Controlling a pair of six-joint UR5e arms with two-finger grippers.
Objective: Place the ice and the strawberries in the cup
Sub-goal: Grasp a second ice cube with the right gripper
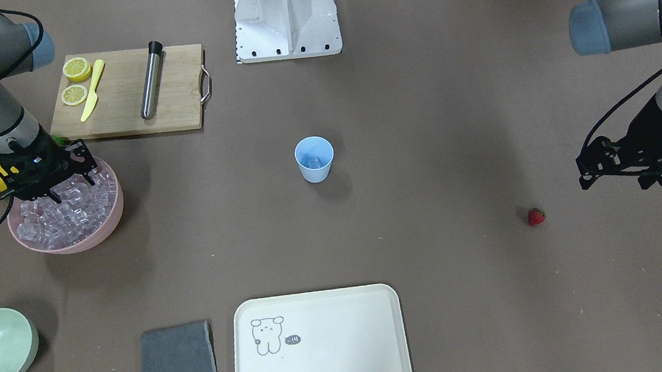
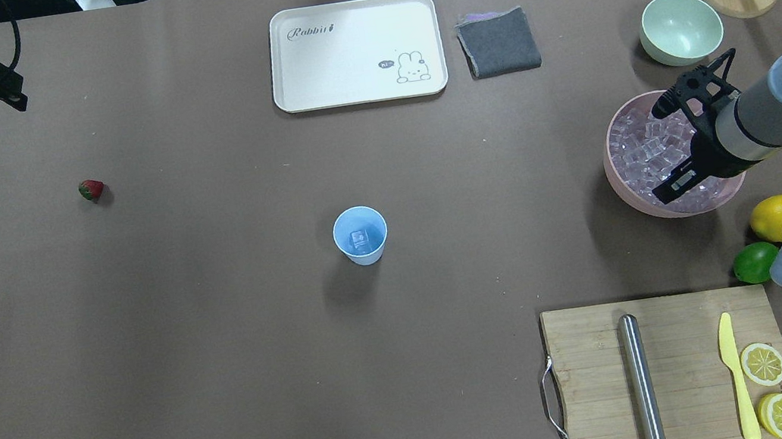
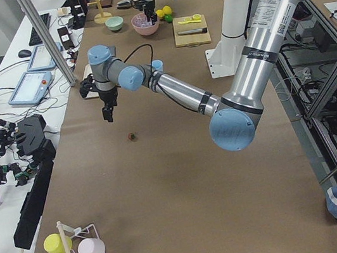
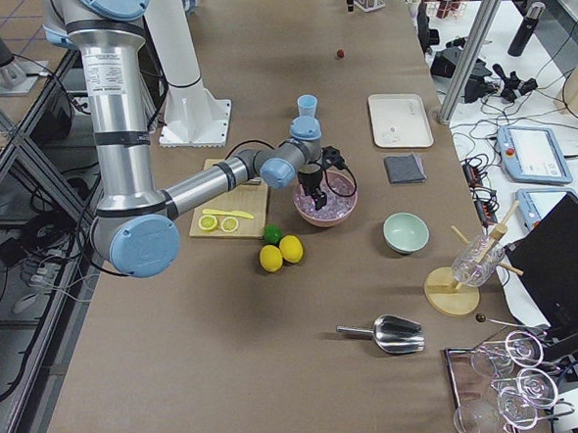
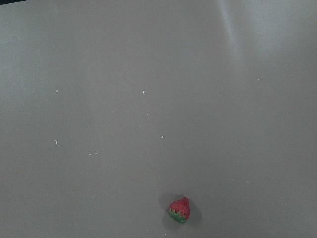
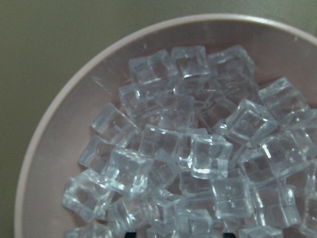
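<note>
The light-blue cup (image 1: 314,158) stands upright mid-table with one ice cube (image 2: 360,238) inside it. The rest of the ice (image 6: 198,148) fills the pink bowl (image 2: 614,176). My right gripper (image 2: 664,150) hangs open and empty just above that ice, over the bowl (image 1: 102,236). The strawberry (image 1: 537,216) lies alone on the brown table; it also shows in the overhead view (image 2: 91,189) and low in the left wrist view (image 5: 179,210). My left gripper (image 1: 587,172) is open and empty, held above the table beside the strawberry, apart from it.
A cutting board (image 2: 676,371) carries lemon halves (image 2: 763,364), a yellow knife (image 2: 736,374) and a metal rod (image 2: 640,383). A whole lemon (image 2: 773,217) and lime (image 2: 753,263) lie near the pink bowl. A green bowl (image 2: 681,28), grey cloth (image 2: 498,42) and white tray (image 2: 356,52) sit at the far edge.
</note>
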